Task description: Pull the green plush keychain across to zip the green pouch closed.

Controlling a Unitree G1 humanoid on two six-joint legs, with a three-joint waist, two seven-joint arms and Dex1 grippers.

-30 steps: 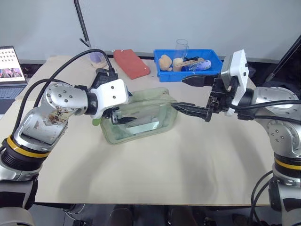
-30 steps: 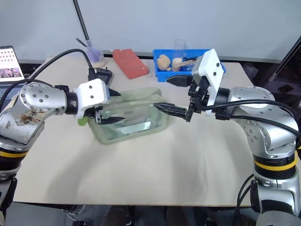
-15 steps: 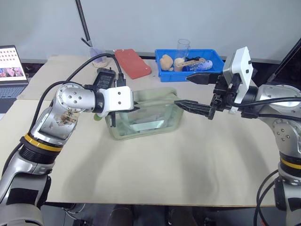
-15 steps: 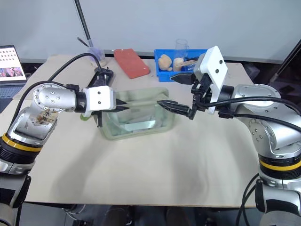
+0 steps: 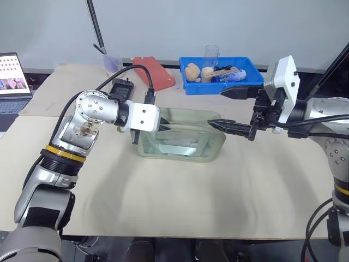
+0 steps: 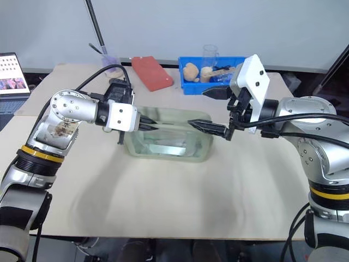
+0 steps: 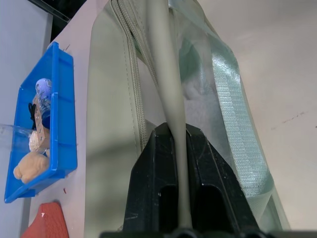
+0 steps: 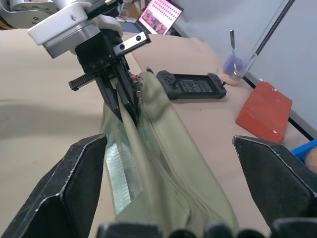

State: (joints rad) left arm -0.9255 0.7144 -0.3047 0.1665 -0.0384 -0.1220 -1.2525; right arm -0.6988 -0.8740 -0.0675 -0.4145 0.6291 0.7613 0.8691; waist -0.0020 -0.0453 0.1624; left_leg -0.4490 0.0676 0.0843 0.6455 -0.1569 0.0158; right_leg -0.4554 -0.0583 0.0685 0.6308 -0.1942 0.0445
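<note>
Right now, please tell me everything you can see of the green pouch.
The green pouch is a boxy, pale sage-green fabric case with clear plastic side panels and a woven green band. It lies on the beige table, in front of the blue tray. A zipper runs along its top. The left gripper is shut on a narrow fabric strap on the pouch's top, at the end nearer the left arm. The right gripper, open, is at its other end.

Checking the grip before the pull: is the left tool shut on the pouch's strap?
Yes, the left tool is shut on a pale fabric strap of the green pouch.
</note>
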